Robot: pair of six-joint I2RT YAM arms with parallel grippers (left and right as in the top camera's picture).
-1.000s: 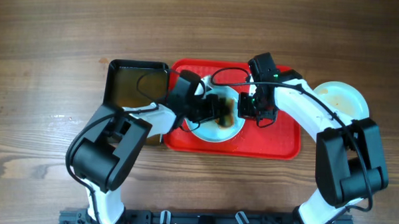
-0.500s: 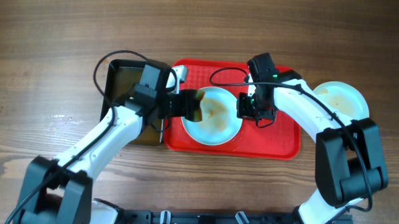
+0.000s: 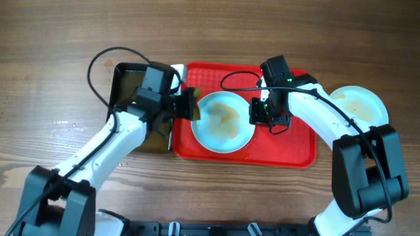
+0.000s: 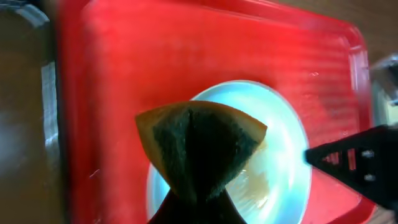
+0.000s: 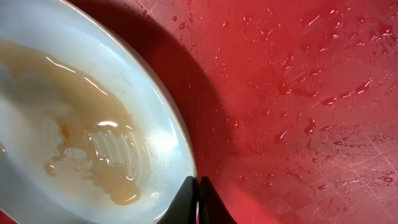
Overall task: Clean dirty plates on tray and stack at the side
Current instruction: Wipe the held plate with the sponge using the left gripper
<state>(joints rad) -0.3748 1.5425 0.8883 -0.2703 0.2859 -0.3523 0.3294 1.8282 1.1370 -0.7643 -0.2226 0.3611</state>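
Work is sitting somewhere in the middle, as I am reading it. One plate (image 3: 224,122) is lying on the tray (image 3: 293,152) in the centre of the overhead frame. Its middle is showing a pale brown film of sauce, so I am judging that it is not clean yet. My right hand (image 5: 199,198) is pressing its fingers together on that plate's right rim, and I am taking this as steadying it against the wet tray floor. My left hand (image 4: 196,208) is pinching a dark green sponge (image 4: 200,146), which is hanging over the plate's left edge. I am not able to tell whether the sponge is touching the plate. Just left of the tray, toward the upper left of the overhead frame, a black tray (image 3: 129,87) of brownish water is sitting ready for rinsing. Off the tray, on the counter (image 3: 58,42) at the right of that frame, a second plate (image 3: 361,102) is resting. It is carrying a brown mark too, and I am unable to tell whether it is a single plate or the top of a stack. I am counting the wiping of the plate on the tray as the step in hand. Moving it to the side pile is remaining, and perhaps more cleaning over there as well.
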